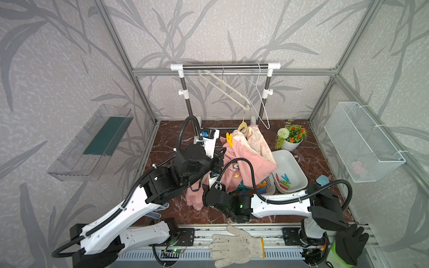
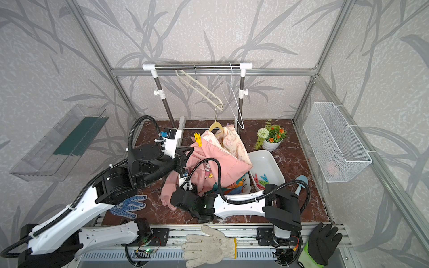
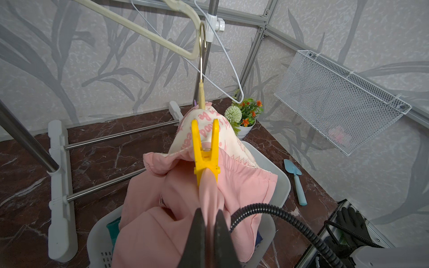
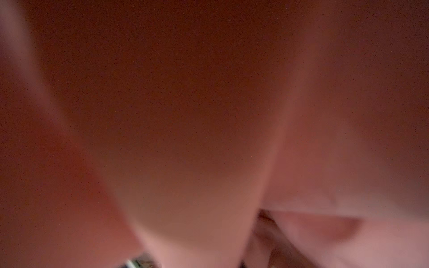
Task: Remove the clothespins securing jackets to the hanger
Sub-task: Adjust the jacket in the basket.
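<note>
Lettering on pink jacket lining (pink on cream) stays unreadable.

- The right wrist view was filled with blurred pink cloth, probably the pink jacket.
- The right gripper was up against that jacket in both top views.
- The left gripper's finger bases were cut off by the picture's edge.
- Clothespins in the white tub were too small to count.
</note>
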Robot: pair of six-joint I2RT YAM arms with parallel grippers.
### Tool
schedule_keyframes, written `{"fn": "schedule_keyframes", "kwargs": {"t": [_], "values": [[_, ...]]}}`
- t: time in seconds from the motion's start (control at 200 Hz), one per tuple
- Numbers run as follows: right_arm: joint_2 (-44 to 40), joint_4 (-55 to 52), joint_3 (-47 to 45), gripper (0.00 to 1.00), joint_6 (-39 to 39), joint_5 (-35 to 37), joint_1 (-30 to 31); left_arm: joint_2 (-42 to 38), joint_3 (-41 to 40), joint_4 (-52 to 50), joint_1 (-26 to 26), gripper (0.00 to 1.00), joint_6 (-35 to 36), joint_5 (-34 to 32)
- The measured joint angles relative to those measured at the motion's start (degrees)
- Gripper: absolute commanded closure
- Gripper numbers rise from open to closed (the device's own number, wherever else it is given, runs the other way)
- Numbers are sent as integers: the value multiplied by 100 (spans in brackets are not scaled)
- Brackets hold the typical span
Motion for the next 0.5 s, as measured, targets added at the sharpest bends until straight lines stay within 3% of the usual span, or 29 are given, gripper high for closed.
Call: {"fn": "schedule_keyframes", "kwargs": {"t": [0.5], "values": [[-1631, -671, 61, 100, -1596, -1014, 9, -752, 116, -175, -31, 100, 463, -262]]}}
